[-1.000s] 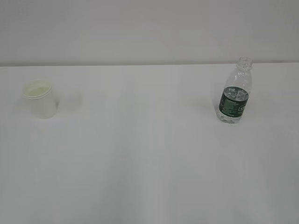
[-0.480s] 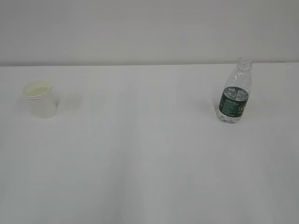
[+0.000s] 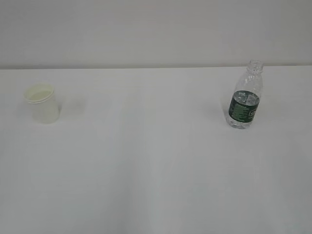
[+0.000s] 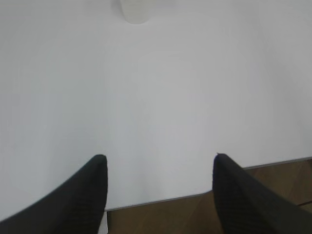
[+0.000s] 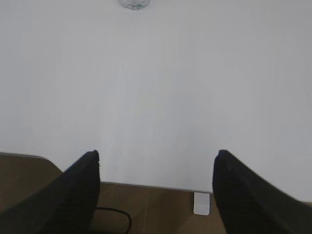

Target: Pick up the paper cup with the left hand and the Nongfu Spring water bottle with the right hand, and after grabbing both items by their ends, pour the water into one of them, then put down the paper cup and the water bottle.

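The white paper cup (image 3: pixel 42 104) stands upright at the far left of the white table (image 3: pixel 146 161). At the top edge of the left wrist view only the base of the paper cup (image 4: pixel 135 10) shows. The Nongfu Spring water bottle (image 3: pixel 245 96) stands upright on the right, capless, with a dark green label and clear water in its lower part. Its bottom (image 5: pixel 135 4) peeks in at the top of the right wrist view. My left gripper (image 4: pixel 160 161) is open and empty over the table's near edge. My right gripper (image 5: pixel 157 157) is open and empty too. Neither arm appears in the exterior view.
A pale wall (image 3: pixel 156 29) rises behind the table. Brown floor (image 4: pixel 170 217) lies below the table's near edge in both wrist views. On that floor in the right wrist view lie a black cable (image 5: pixel 119 217) and a small white piece (image 5: pixel 201 204).
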Action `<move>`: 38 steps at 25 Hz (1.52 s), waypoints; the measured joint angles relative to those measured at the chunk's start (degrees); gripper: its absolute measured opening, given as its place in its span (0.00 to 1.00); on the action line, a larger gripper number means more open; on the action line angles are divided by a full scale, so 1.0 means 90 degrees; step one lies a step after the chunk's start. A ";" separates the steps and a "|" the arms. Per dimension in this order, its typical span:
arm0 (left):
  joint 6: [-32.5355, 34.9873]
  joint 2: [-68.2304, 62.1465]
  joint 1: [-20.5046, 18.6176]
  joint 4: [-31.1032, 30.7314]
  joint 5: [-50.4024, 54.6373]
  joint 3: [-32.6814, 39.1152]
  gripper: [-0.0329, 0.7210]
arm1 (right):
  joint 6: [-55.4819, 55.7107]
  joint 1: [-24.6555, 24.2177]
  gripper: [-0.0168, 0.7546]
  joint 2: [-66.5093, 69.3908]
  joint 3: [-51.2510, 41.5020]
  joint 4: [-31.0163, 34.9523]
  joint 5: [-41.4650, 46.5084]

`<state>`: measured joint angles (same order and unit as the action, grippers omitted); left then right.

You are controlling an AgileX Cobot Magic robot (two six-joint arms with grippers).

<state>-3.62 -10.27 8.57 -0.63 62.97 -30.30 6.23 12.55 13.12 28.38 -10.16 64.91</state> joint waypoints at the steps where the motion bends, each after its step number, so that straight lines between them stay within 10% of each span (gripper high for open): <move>1: 0.0000 0.0000 0.0000 0.0000 -0.0010 0.0000 0.68 | 0.0000 0.0000 0.72 0.0000 0.0000 0.0000 0.0000; 38: -0.0013 0.0000 0.0000 0.0010 -0.0024 0.0000 0.68 | 0.0011 0.0000 0.72 0.0000 0.0000 0.0000 0.0010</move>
<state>-3.74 -10.27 8.57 -0.53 62.75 -30.30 6.33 12.55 13.12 28.38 -10.16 65.00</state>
